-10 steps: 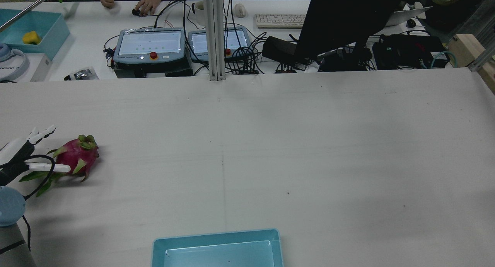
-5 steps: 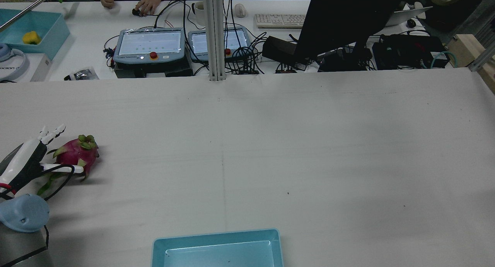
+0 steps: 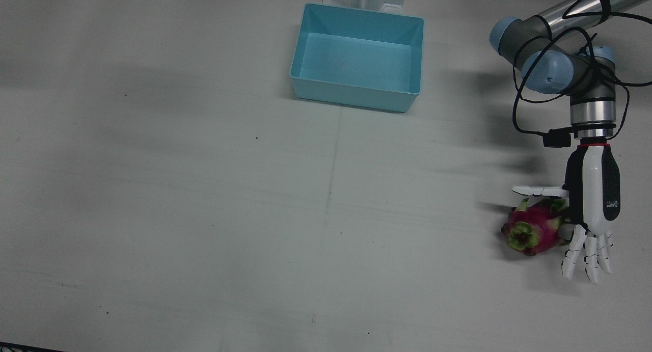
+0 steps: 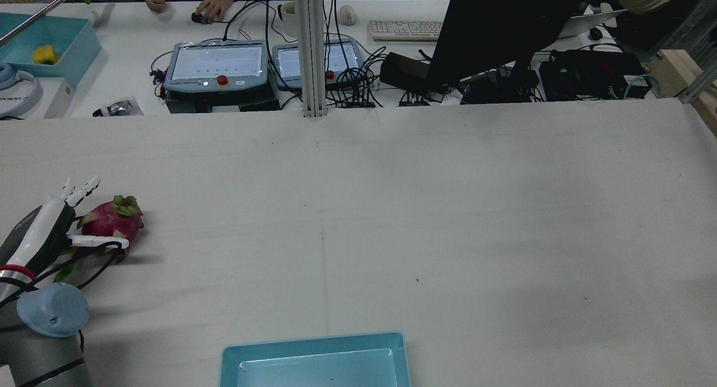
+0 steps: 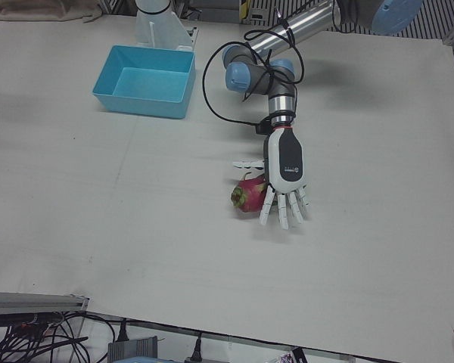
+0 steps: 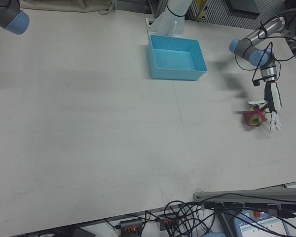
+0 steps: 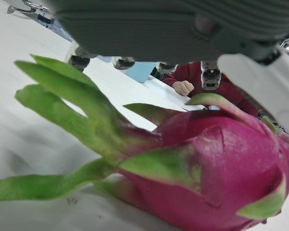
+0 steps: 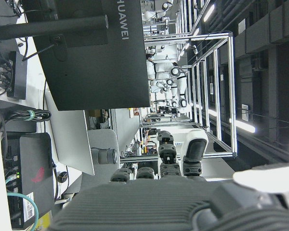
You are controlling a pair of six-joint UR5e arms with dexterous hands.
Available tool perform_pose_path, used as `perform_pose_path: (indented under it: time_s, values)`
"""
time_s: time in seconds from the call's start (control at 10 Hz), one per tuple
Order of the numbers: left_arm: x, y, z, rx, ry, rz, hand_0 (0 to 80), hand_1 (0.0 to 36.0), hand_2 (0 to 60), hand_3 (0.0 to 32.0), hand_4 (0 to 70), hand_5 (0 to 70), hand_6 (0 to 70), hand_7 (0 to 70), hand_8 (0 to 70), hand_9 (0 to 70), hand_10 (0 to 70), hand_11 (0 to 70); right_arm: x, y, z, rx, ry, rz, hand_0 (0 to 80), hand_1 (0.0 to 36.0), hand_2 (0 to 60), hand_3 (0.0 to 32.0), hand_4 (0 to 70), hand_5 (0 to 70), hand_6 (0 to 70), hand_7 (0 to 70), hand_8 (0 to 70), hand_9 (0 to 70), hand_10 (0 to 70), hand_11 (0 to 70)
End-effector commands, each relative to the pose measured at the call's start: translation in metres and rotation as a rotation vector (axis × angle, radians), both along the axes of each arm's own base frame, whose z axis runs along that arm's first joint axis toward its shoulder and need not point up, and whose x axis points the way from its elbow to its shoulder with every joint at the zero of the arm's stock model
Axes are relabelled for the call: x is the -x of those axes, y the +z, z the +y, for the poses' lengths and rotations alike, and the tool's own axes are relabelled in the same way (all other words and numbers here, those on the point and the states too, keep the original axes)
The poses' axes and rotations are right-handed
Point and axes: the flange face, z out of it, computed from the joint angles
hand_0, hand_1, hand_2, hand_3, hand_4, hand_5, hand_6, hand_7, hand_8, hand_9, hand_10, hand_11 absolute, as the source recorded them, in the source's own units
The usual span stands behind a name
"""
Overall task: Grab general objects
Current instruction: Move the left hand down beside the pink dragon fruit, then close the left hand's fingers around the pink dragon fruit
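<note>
The dragon fruit (image 3: 532, 231) is seen lying on its side on the table (image 3: 204, 214), beside the palm of the left hand (image 3: 591, 209), whose fingers (image 3: 586, 252) are spread and extended past it while the thumb reaches across on the near side; nothing is held yet. Whether the palm already touches the fruit cannot be told. The right hand (image 8: 183, 202) is shown only by its own camera, empty and away from the table. The fruit is judged moderately heavy, firm, smooth-skinned and liable to roll. Its green scales (image 7: 67, 110) are thin and pliant, so the rounded pink body is best enclosed across its middle, not by the leafy end.
</note>
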Motion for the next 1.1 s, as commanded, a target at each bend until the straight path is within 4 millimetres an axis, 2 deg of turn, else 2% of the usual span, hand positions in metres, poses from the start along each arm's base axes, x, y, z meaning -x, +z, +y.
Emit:
perform_pose_path:
  time_s: [0.0, 0.2, 0.4, 0.5, 0.6, 0.7, 0.8, 0.9, 1.0]
  values:
    - [-0.021, 0.005, 0.015, -0.017, 0.002, -0.033, 48.7, 11.7, 0.0, 32.0, 0.0, 0.0, 0.0, 0.0, 0.0, 0.0, 4.6, 8.4, 0.000, 0.000, 0.000, 0.000, 0.001, 0.000, 0.0, 0.0, 0.0, 0.0, 0.0, 0.0, 0.0, 0.0, 0.0, 0.0, 0.0, 0.0]
    - [-0.022, 0.006, 0.015, -0.011, 0.005, -0.042, 48.5, 11.4, 0.0, 32.0, 0.0, 0.0, 0.0, 0.0, 0.0, 0.0, 4.7, 8.3, 0.000, 0.000, 0.000, 0.000, 0.001, 0.000, 0.0, 0.0, 0.0, 0.0, 0.0, 0.0, 0.0, 0.0, 0.0, 0.0, 0.0, 0.0]
    - [-0.022, 0.013, 0.013, -0.001, 0.002, -0.059, 48.4, 11.5, 0.0, 29.6, 0.0, 0.0, 0.0, 0.0, 0.0, 0.0, 4.7, 8.4, 0.000, 0.000, 0.000, 0.000, -0.001, 0.000, 0.0, 0.0, 0.0, 0.0, 0.0, 0.0, 0.0, 0.0, 0.0, 0.0, 0.0, 0.0]
    - [-0.022, 0.020, 0.012, 0.007, 0.000, -0.071, 48.5, 11.8, 0.0, 31.0, 0.0, 0.0, 0.0, 0.0, 0.0, 0.0, 4.8, 8.6, 0.000, 0.000, 0.000, 0.000, -0.001, 0.000, 0.0, 0.0, 0.0, 0.0, 0.0, 0.0, 0.0, 0.0, 0.0, 0.0, 0.0, 0.0]
    - [-0.022, 0.022, 0.009, 0.011, -0.001, -0.071, 48.5, 11.9, 0.0, 28.0, 0.0, 0.3, 0.0, 0.0, 0.0, 0.0, 4.8, 8.5, 0.000, 0.000, 0.000, 0.000, -0.001, 0.000, 0.0, 0.0, 0.0, 0.0, 0.0, 0.0, 0.0, 0.0, 0.0, 0.0, 0.0, 0.0]
    - [-0.023, 0.019, 0.006, 0.010, -0.003, -0.065, 48.4, 11.9, 0.0, 20.6, 0.0, 1.2, 0.0, 0.0, 0.0, 0.0, 5.0, 8.7, 0.000, 0.000, 0.000, 0.000, 0.001, 0.000, 0.0, 0.0, 0.0, 0.0, 0.0, 0.0, 0.0, 0.0, 0.0, 0.0, 0.0, 0.0]
    - [-0.022, 0.013, 0.000, 0.008, -0.012, -0.058, 48.7, 12.1, 0.0, 19.2, 0.0, 2.3, 0.0, 0.0, 0.0, 0.0, 5.2, 9.0, 0.000, 0.000, 0.000, 0.000, 0.001, 0.000, 0.0, 0.0, 0.0, 0.0, 0.0, 0.0, 0.0, 0.0, 0.0, 0.0, 0.0, 0.0]
    - [-0.020, 0.009, -0.004, 0.013, -0.026, -0.042, 49.0, 12.8, 0.0, 20.2, 0.0, 3.6, 0.0, 0.0, 0.0, 0.0, 5.4, 9.5, 0.000, 0.000, 0.000, 0.000, -0.001, 0.000, 0.0, 0.0, 0.0, 0.0, 0.0, 0.0, 0.0, 0.0, 0.0, 0.0, 0.0, 0.0]
    - [-0.019, 0.009, -0.003, 0.023, -0.038, -0.023, 49.3, 13.1, 0.0, 19.0, 0.0, 4.8, 0.0, 0.0, 0.0, 0.0, 5.6, 9.7, 0.000, 0.000, 0.000, 0.001, 0.001, 0.000, 0.0, 0.0, 0.0, 0.0, 0.0, 0.0, 0.0, 0.0, 0.0, 0.0, 0.0, 0.0]
